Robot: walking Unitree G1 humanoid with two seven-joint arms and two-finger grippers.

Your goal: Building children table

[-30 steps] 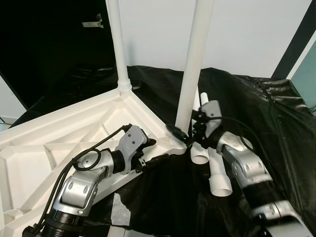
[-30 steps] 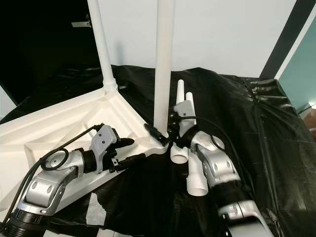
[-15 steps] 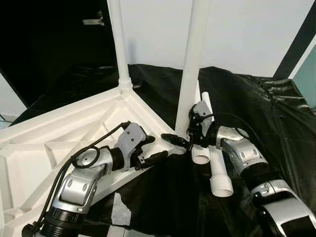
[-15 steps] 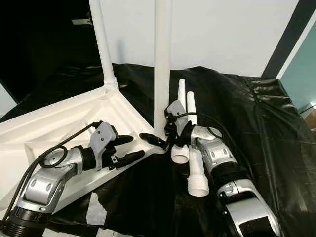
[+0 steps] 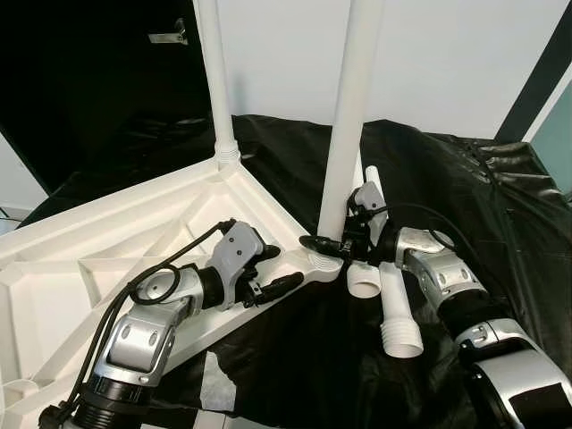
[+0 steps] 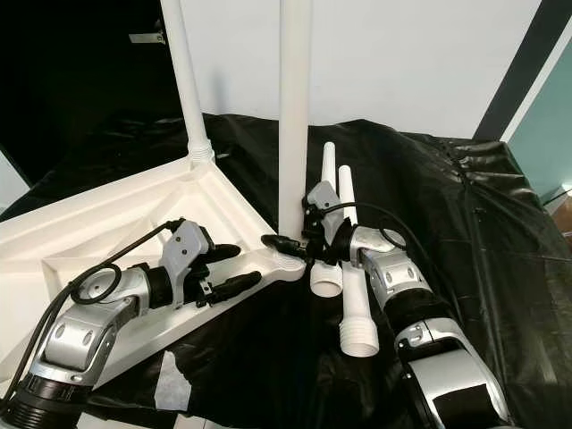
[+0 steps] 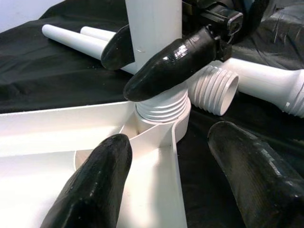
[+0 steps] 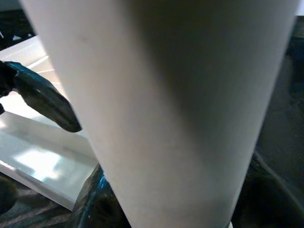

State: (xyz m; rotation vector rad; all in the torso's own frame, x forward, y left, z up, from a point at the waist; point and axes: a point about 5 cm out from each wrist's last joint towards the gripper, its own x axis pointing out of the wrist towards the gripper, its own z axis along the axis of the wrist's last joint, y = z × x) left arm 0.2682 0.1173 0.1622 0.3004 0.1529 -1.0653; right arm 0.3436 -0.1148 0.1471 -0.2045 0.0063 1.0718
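I see right gripper [image 5: 329, 243] clamped on near upright leg [image 5: 349, 125] just above its socket; left gripper [image 5: 277, 268] open, left of it, empty.

Tabletop [image 5: 107, 250] and legs [image 5: 353, 116]: smooth white plastic, matt, ribbed threads at leg ends. Sheet [image 5: 500, 206] beneath: glossy black plastic film, crinkled. Arms [image 5: 143, 335]: brushed silver metal; fingers [image 7: 175, 61] shiny black.

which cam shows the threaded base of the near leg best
The left wrist view: the threaded base sits sharp and close, with the right gripper around the leg above it. The eye views show it small; in the right wrist view the leg blocks it.
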